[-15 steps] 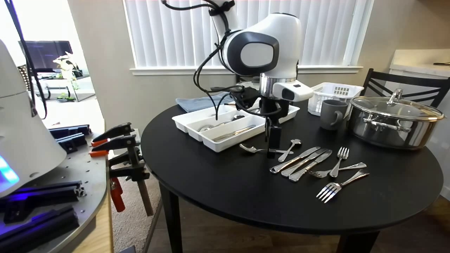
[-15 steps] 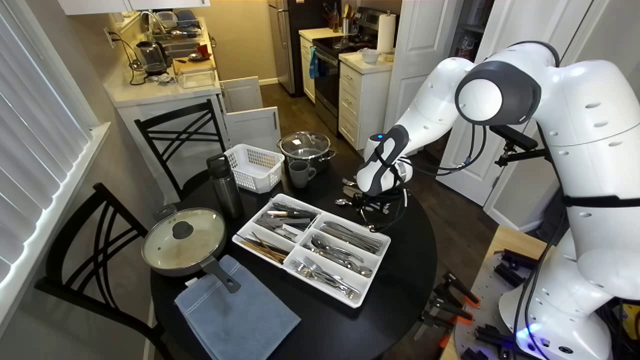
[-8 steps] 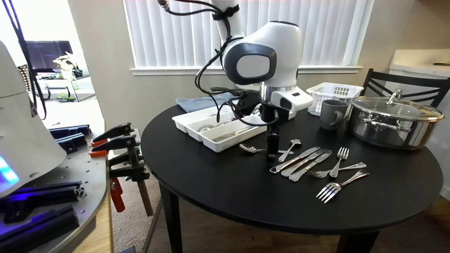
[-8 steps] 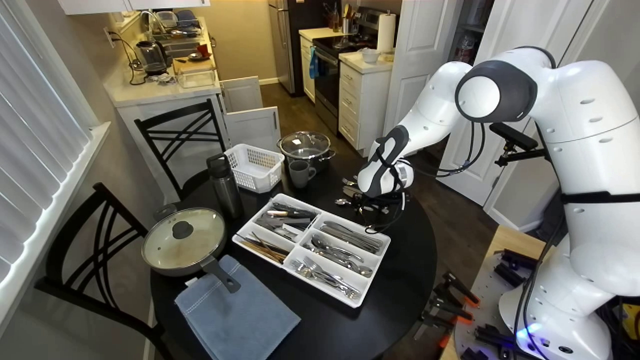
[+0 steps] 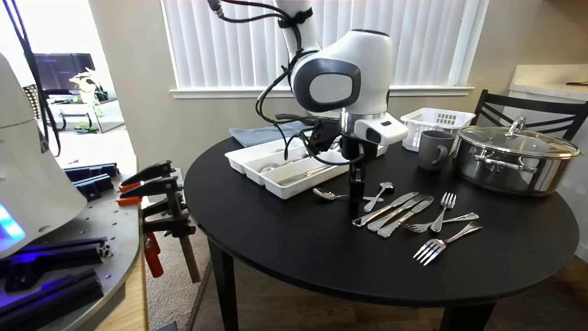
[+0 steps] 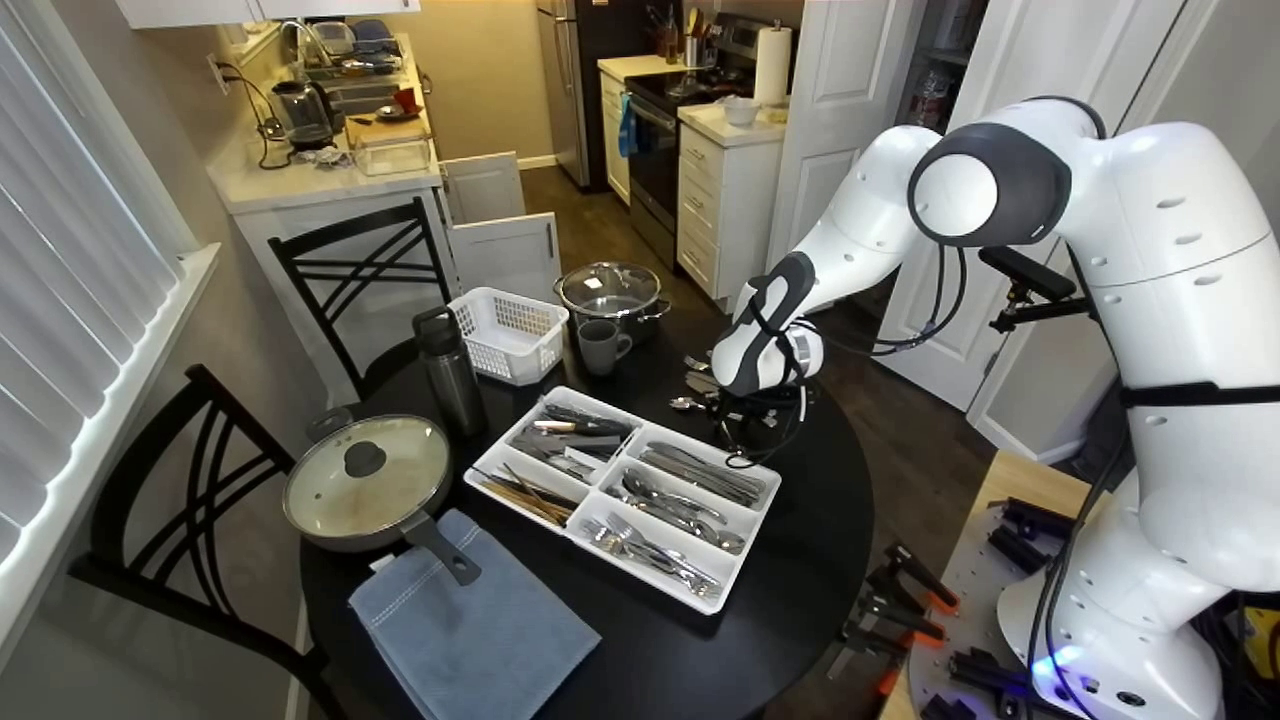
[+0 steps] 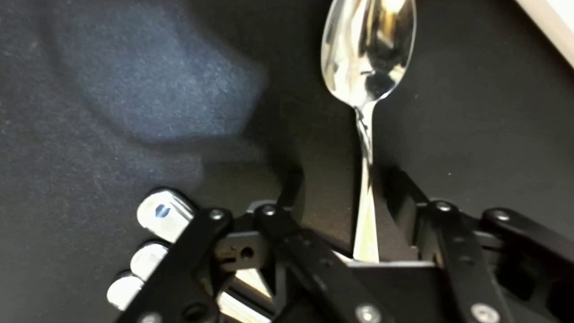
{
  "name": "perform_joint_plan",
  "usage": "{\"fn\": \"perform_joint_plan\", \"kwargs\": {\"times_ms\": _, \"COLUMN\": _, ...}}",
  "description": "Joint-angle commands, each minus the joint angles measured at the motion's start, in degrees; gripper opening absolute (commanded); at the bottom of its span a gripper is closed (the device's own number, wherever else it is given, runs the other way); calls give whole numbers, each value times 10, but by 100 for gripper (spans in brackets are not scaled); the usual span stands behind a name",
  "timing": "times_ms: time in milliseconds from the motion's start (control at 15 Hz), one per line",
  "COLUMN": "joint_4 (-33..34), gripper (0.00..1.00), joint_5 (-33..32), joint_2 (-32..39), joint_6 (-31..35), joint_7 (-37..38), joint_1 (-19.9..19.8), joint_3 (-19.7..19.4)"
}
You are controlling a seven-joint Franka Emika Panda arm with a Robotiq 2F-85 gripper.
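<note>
My gripper is open in the wrist view. Its two black fingers stand on either side of the handle of a silver spoon. The handle lies nearer the right-hand finger, and a gap shows on both sides. In an exterior view the gripper points straight down, low over the black table, and covers part of this spoon. A smaller spoon lies just beside it. Several knife handles lie under the left side of the gripper in the wrist view; the knives lie side by side in an exterior view.
A white cutlery tray stands close behind the gripper; its compartments hold cutlery. Forks lie beyond the knives. A grey mug, a lidded pot, a white basket, a bottle and a lidded pan also stand here.
The arm and gripper have come down toward the table around the spoon, mostly in the earlier half second. The cutlery has not visibly moved.
</note>
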Motion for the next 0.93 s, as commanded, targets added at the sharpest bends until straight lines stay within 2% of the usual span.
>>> {"fn": "perform_joint_plan", "kwargs": {"times_ms": 0, "joint_4": 1, "gripper": 21, "joint_5": 16, "joint_2": 3, "joint_6": 7, "joint_7": -23, "joint_1": -6, "joint_3": 9}}
{"fn": "perform_joint_plan", "kwargs": {"times_ms": 200, "joint_4": 5, "gripper": 3, "joint_5": 17, "joint_2": 1, "joint_6": 1, "joint_7": -24, "joint_1": -6, "joint_3": 14}}
{"fn": "perform_joint_plan", "kwargs": {"times_ms": 267, "joint_4": 5, "gripper": 1, "joint_5": 16, "joint_2": -1, "joint_6": -1, "joint_7": -25, "joint_1": -5, "joint_3": 15}}
{"fn": "perform_joint_plan", "kwargs": {"times_ms": 533, "joint_4": 5, "gripper": 3, "joint_5": 12, "joint_2": -12, "joint_6": -1, "joint_7": -28, "joint_1": -2, "joint_3": 19}}
{"fn": "perform_joint_plan", "kwargs": {"times_ms": 867, "joint_4": 2, "gripper": 0, "joint_5": -6, "joint_2": -43, "joint_6": 9, "joint_7": -65, "joint_1": 7, "joint_3": 20}}
